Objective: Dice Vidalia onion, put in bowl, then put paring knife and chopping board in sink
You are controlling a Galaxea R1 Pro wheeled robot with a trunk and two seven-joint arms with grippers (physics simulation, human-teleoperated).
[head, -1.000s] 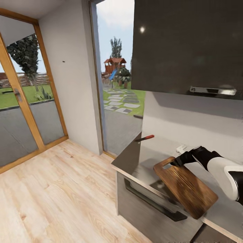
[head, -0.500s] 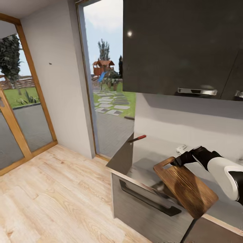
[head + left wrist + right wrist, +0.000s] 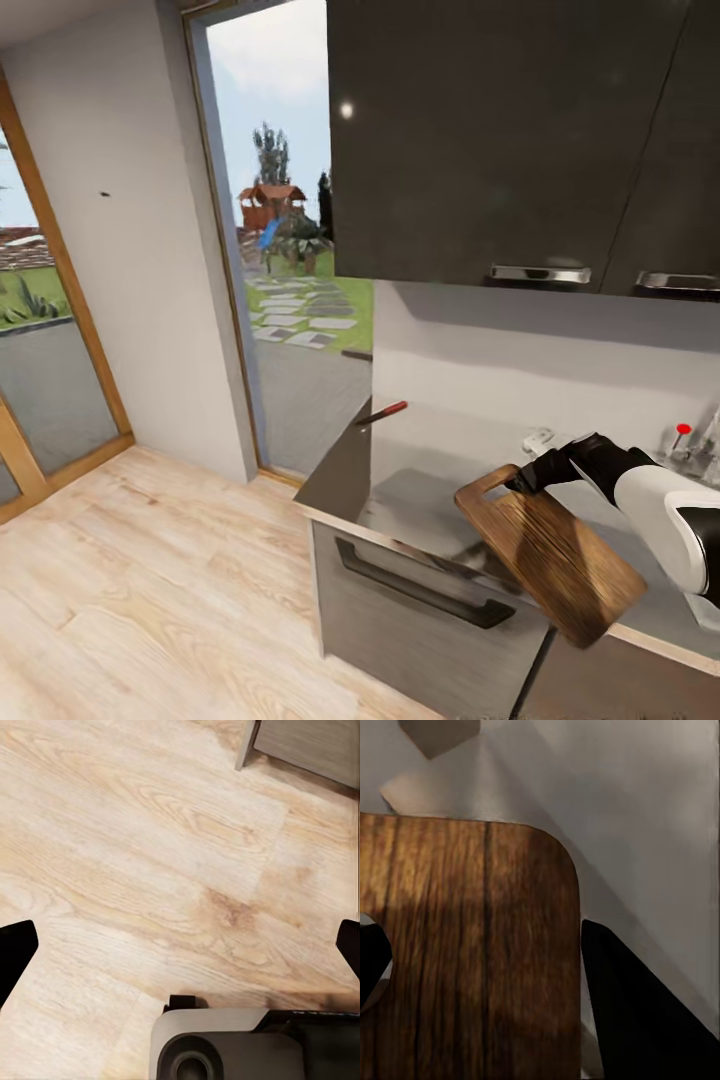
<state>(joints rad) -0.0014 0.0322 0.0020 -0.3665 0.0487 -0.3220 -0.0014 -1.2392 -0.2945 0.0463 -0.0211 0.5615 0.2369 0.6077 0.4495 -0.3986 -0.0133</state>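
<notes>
Above the countertop (image 3: pixel 430 490), chopping board (image 3: pixel 550 560) clamped in right jaws (image 3: pixel 528 478)

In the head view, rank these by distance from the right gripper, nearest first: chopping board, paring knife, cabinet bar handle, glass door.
1. Chopping board: held by its handle end in the right gripper.
2. Cabinet bar handle: below the board, on the cabinet front.
3. Paring knife: at the countertop's far left corner.
4. Glass door: across the floor, far left.

A: Right wrist cam?
B: Board (image 3: pixel 472 945), grain running lengthwise, rounded corner, handle cutout at one edge. Dark finger (image 3: pixel 637 1012) tight against its side. Grey countertop (image 3: pixel 645 810) behind.
</notes>
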